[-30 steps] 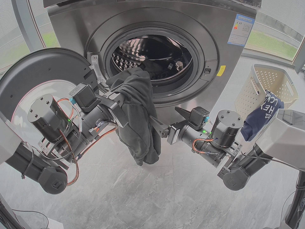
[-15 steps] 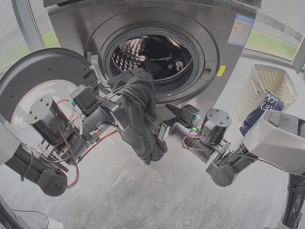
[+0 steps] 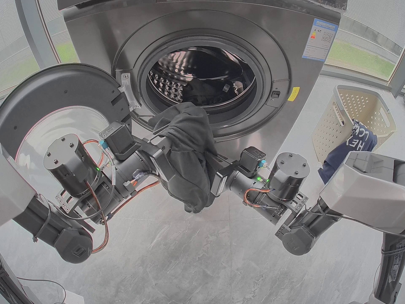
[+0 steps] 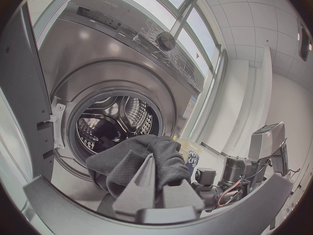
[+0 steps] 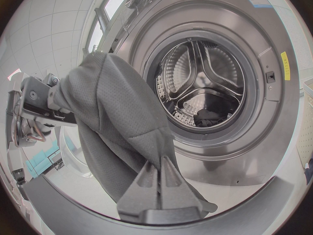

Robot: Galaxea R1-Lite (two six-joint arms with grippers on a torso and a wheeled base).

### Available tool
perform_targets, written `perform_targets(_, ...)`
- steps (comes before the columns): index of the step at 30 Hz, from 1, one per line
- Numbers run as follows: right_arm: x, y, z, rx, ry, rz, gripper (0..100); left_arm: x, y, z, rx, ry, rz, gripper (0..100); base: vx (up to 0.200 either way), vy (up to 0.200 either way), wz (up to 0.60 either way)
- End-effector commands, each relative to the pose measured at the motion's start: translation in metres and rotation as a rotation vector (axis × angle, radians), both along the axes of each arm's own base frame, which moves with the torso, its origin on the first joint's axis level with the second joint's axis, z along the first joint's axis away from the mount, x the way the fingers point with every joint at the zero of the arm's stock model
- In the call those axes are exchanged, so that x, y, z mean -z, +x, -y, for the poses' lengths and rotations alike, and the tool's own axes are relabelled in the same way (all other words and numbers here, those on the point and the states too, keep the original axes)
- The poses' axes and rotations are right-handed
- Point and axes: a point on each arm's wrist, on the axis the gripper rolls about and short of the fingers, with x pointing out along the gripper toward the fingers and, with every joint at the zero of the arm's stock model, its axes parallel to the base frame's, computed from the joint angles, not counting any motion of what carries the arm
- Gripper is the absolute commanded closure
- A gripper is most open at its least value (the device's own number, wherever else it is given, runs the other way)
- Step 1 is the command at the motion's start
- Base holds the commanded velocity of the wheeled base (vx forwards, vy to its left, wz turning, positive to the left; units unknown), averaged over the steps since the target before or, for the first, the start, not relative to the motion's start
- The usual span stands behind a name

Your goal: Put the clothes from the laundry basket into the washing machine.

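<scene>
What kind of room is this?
Most likely a laundry room: a front-loading washing machine with its round door open, a laundry basket on the floor beside it, and a dark garment held up before the opening.

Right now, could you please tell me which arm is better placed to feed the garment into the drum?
Probably left. The left gripper holds the top of the garment level with the lower rim of the drum; the right gripper pinches a lower fold, below the opening.
</scene>
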Motion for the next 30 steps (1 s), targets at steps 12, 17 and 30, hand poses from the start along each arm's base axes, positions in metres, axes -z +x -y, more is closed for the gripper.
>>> perform_targets(12, -0.046, -0.033, 0.016, -0.017, 0.074, 0.057, 100, 0.040, 0.026, -0.009, -0.072, 0.052, -0.124, 0, 0.000, 0.000, 0.00)
perform_targets(17, -0.054, -0.033, 0.018, -0.009, 0.092, 0.071, 100, 0.054, 0.017, -0.010, -0.048, 0.088, -0.176, 0, 0.000, 0.000, 0.00)
perform_targets(30, -0.064, -0.029, 0.016, 0.002, 0.120, 0.096, 100, 0.091, 0.030, -0.015, -0.049, 0.155, -0.280, 0, 0.000, 0.000, 0.00)
